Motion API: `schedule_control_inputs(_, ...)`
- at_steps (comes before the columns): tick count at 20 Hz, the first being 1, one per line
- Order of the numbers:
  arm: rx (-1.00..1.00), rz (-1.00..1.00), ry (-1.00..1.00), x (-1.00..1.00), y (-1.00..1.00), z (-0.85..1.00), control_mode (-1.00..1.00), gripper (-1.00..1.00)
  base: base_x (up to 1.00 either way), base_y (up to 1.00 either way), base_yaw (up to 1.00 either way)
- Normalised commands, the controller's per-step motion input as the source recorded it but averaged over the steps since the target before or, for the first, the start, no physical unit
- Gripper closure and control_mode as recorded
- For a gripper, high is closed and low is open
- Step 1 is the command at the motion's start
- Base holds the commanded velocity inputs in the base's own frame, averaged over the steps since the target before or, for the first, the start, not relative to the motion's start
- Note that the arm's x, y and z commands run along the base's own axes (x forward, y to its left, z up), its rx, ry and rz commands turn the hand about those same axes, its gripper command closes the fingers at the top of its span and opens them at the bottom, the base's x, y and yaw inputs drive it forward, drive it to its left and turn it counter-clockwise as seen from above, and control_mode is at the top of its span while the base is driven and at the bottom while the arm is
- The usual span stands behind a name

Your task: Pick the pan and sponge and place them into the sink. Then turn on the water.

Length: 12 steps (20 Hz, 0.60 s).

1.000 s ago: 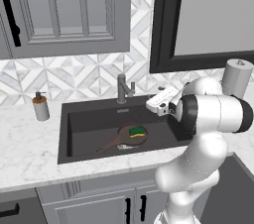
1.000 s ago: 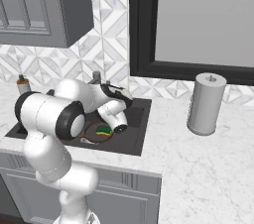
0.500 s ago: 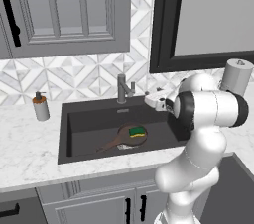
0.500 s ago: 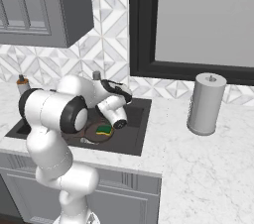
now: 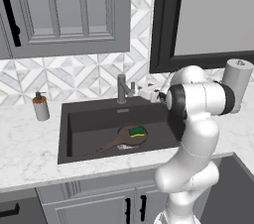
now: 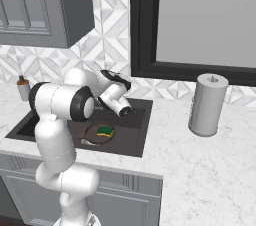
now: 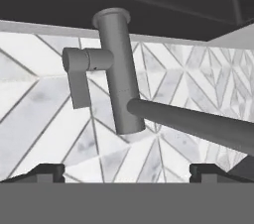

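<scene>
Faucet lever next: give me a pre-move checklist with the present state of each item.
1. Pan in the sink: ok, it lies on the basin floor.
2. Sponge in the sink: ok, it rests on the pan.
3. Gripper empty and open: ok, the fingertips stand wide apart in the hand view with nothing between them.
4. Faucet ahead of the hand: ok, the hand view faces it, with the lever out to one side.
5. Contact with the lever: not ok, the fingertips are apart from it.
6. Water running: not ok, none visible at the spout.
</scene>
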Motion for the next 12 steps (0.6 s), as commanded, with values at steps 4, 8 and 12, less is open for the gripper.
schedule_control_inputs(4, 0.0, 0.16, 0.0, 0.54, 0.12, -0.1, -1.0, -1.0, 0.0, 0.0, 0.0)
schedule_control_inputs(8, 0.0, 0.07, 0.0, 0.54, 0.0, -0.21, -1.0, -1.0, 0.0, 0.0, 0.0)
schedule_control_inputs(12, 0.0, 0.04, -0.01, 0.48, 0.01, -0.42, -1.0, -1.0, 0.0, 0.0, 0.0)
